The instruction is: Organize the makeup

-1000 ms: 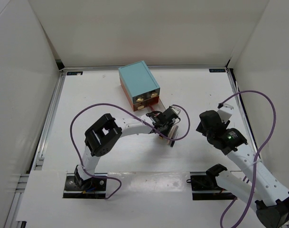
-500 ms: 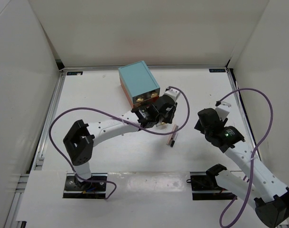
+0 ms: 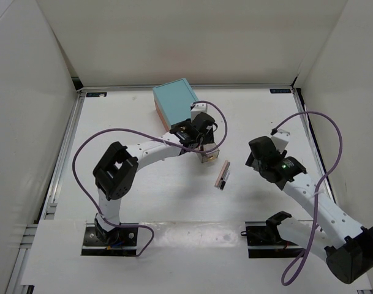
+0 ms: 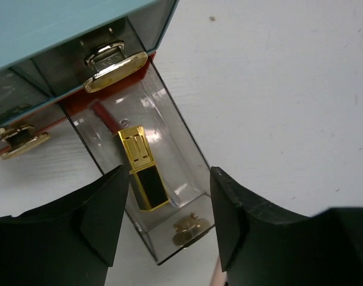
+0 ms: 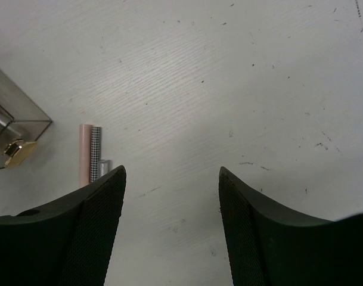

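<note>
Progress is judged partial: one item is stowed and at least three are left out.

From the top view, a teal box [image 3: 177, 103] is seen at the far middle of the surface [image 3: 113, 110], with one clear drawer [image 3: 207, 155] pulled out toward the arms. The left end effector [image 3: 206, 149] is held just over that drawer. Three slim sticks [image 3: 223, 175] lie side by side on the surface, near the drawer's front and between the two arms; these are judged yet to be put away. The right end effector [image 3: 255, 160] is held near them but apart. No other makeup can be made out here.

From the left wrist view, a gold lipstick tube [image 4: 142, 170] is seen lying flat inside the clear drawer [image 4: 187, 149], so that item is judged stowed. The left end effector [image 4: 169, 179] is spread, with the tube below and between its fingers [image 4: 104, 220]; nothing is pinched. The drawer is open, so closing it is judged to remain.

From the right wrist view, the right end effector [image 5: 172, 179] is spread and empty over bare surface. The slim sticks [image 5: 90, 154] lie outside its left finger, not between the fingers, and a corner of the drawer [image 5: 14, 122] shows at the far left edge.
</note>
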Robot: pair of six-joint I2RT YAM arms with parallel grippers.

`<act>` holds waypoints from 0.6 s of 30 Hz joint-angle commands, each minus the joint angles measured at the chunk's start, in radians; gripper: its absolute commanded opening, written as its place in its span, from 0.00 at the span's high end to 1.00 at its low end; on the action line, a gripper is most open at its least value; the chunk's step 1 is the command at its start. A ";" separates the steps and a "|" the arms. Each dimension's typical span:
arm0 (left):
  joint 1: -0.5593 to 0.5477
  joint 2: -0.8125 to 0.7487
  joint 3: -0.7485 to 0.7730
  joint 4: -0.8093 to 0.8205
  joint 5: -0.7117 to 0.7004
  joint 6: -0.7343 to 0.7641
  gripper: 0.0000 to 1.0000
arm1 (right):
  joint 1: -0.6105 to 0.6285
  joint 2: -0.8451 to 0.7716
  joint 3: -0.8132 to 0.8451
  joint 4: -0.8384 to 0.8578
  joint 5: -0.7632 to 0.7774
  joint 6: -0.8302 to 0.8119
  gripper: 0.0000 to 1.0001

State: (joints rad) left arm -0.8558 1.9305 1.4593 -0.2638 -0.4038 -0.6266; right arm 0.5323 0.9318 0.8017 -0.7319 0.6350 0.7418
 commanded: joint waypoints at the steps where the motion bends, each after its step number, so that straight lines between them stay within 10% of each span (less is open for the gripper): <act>1: -0.008 -0.016 0.016 0.025 -0.046 -0.050 0.31 | -0.002 0.022 -0.009 0.020 -0.024 0.025 0.33; 8: -0.009 -0.059 -0.013 0.028 0.002 -0.016 0.02 | 0.001 0.041 -0.035 0.069 -0.135 -0.009 0.36; 18: -0.072 -0.323 -0.165 -0.018 0.190 0.160 0.02 | 0.075 0.246 -0.058 0.207 -0.340 -0.018 0.43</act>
State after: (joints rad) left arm -0.9073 1.7203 1.3163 -0.2508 -0.2901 -0.5301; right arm 0.5838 1.1450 0.7444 -0.5949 0.3538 0.7300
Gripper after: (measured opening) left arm 0.984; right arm 0.568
